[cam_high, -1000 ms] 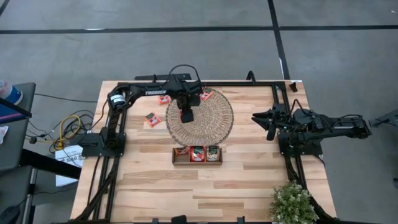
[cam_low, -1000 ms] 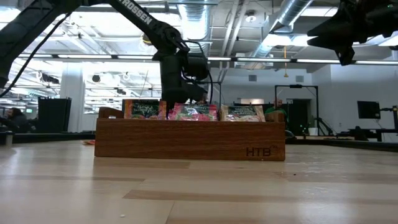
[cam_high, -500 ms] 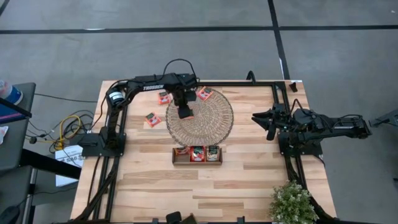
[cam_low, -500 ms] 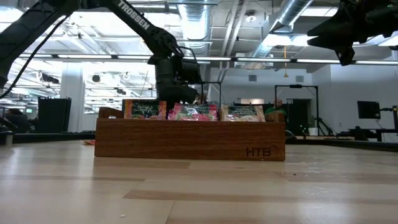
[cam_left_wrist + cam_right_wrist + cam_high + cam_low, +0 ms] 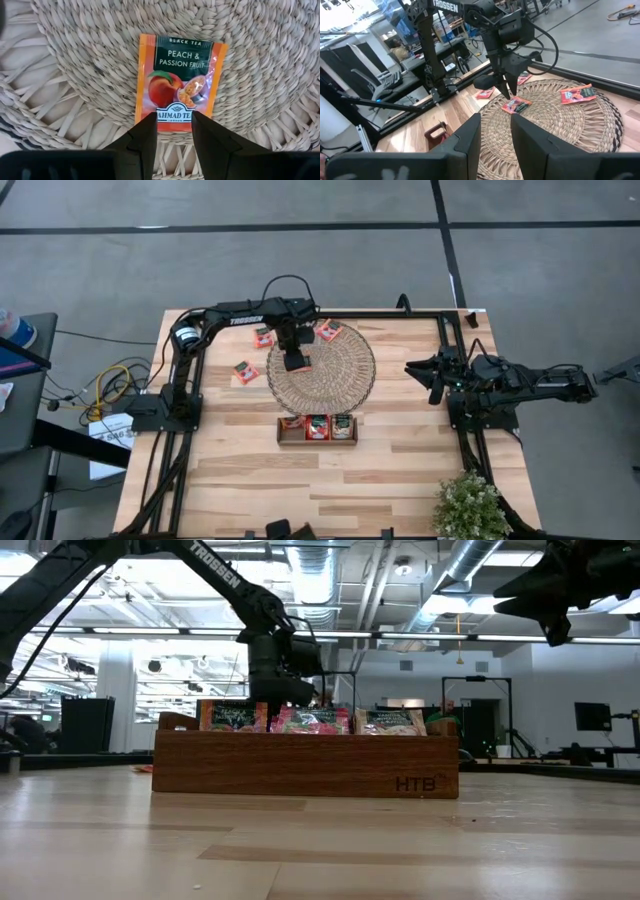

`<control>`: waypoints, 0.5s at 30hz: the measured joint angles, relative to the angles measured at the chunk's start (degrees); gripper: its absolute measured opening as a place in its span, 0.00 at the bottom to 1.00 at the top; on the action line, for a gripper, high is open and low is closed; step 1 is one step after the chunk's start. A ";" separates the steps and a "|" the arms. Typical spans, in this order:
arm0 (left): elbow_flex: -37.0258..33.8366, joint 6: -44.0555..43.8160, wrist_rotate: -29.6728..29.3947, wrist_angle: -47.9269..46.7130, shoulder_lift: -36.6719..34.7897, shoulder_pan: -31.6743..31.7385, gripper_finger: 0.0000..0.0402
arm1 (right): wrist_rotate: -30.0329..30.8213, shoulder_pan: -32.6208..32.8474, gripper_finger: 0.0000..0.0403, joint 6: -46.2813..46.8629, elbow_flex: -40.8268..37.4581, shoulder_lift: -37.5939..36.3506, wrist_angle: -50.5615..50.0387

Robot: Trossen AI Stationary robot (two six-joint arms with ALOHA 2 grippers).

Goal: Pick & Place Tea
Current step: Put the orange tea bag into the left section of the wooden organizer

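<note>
On the round mat lie two tea bags; two more sit just beside it. The left gripper hangs open above one. The right gripper waits far off, open.

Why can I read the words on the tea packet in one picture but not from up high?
Left wrist view: the tea packet sits close and sharp on the woven mat. High view: packets are tiny specks, lettering unreadable.
</note>
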 joint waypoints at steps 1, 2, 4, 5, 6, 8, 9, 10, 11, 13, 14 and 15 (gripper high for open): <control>0.00 0.41 -0.43 0.07 0.01 0.00 0.28 | 0.02 0.01 0.24 0.00 0.00 0.00 0.00; 0.00 0.68 -1.45 0.23 0.28 0.00 0.28 | 0.04 -0.01 0.24 0.00 0.00 0.00 0.00; -0.02 0.69 -4.69 -0.08 0.75 -0.04 0.28 | 0.04 0.00 0.24 0.00 0.00 0.01 0.00; -0.04 0.71 -6.13 -0.44 1.13 -0.06 0.28 | 0.04 0.01 0.24 0.05 0.00 0.00 0.00; -0.04 0.91 -6.90 -0.96 1.34 -0.05 0.28 | 0.04 0.01 0.24 0.40 0.00 0.01 0.00; -0.04 1.75 -7.14 -2.40 1.49 -0.04 0.28 | 0.06 -0.01 0.24 1.30 0.00 0.02 0.00; -0.03 2.72 -6.61 -3.19 1.48 -0.02 0.28 | 0.06 0.00 0.24 1.37 0.00 0.00 0.00; -0.02 3.87 -5.79 -3.91 1.46 -0.02 0.28 | 0.05 0.01 0.24 1.38 0.00 0.00 0.00; -0.02 4.66 -4.84 -4.46 1.46 -0.02 0.28 | 0.05 0.01 0.24 1.38 0.00 0.01 0.00; 0.28 5.95 -3.62 -6.25 1.46 -0.04 0.28 | 0.06 0.00 0.24 1.38 0.00 0.01 0.01; 0.34 6.56 -3.75 -6.53 1.45 -0.37 0.28 | 0.06 0.00 0.24 1.38 0.00 0.00 0.00; 0.37 7.05 -4.47 -6.35 1.44 -0.64 0.28 | 0.06 0.01 0.24 1.38 0.00 0.00 0.06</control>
